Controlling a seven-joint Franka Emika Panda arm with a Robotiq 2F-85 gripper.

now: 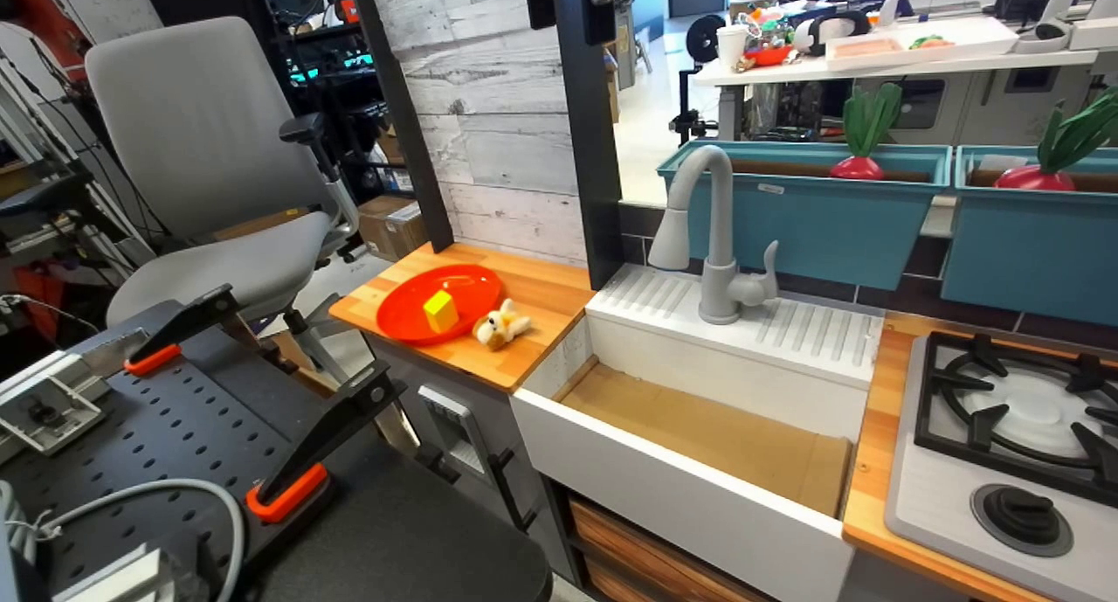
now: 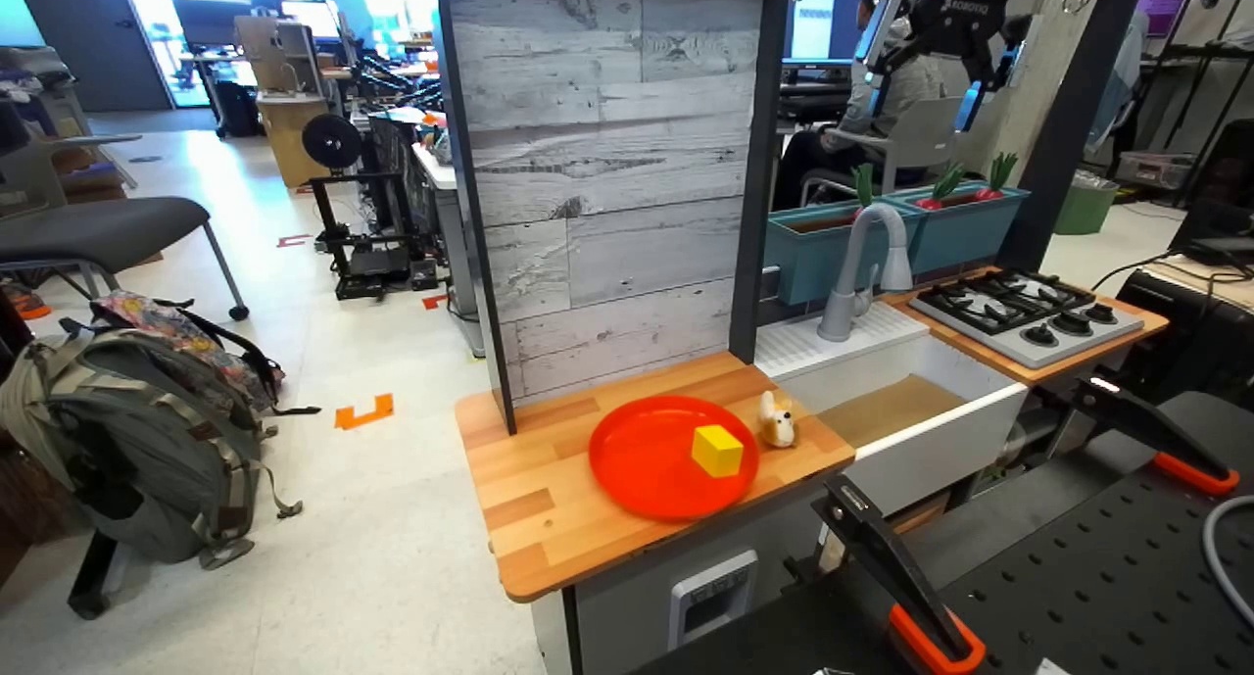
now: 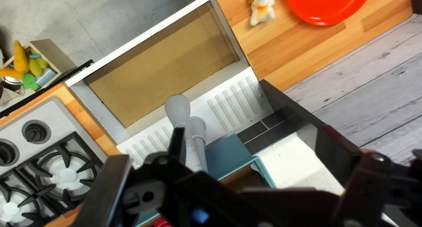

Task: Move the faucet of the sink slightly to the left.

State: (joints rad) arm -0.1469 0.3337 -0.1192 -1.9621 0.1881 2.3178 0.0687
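Faucet [image 1: 721, 235] upright on rear ledge of white sink [image 1: 681, 501], nr back edge of worktop [image 2: 534, 459]. Gripper [image 2: 924, 104] well above, fingers spread wide. Toy dog [image 2: 779, 420] nr edge by sink; red plate [image 2: 637, 459] w/ yellow block [image 2: 717, 451] just beside, nr front edge. Stove [image 2: 1029, 313] at sink's opp. end.

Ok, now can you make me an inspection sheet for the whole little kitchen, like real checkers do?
Surface: wooden countertop borders the white sink on both sides.
Job's things: grey faucet stands upright on the sink's ribbed drainboard.
Clutter: red plate holding a yellow block; toy dog beside the plate.
End effector: open, gripping nothing, higher than the faucet and apart from it.
Cables: grey cable loops over the black perforated table.
Surroundings: teal planters behind the faucet, stovetop next to the sink, grey office chair nearby.
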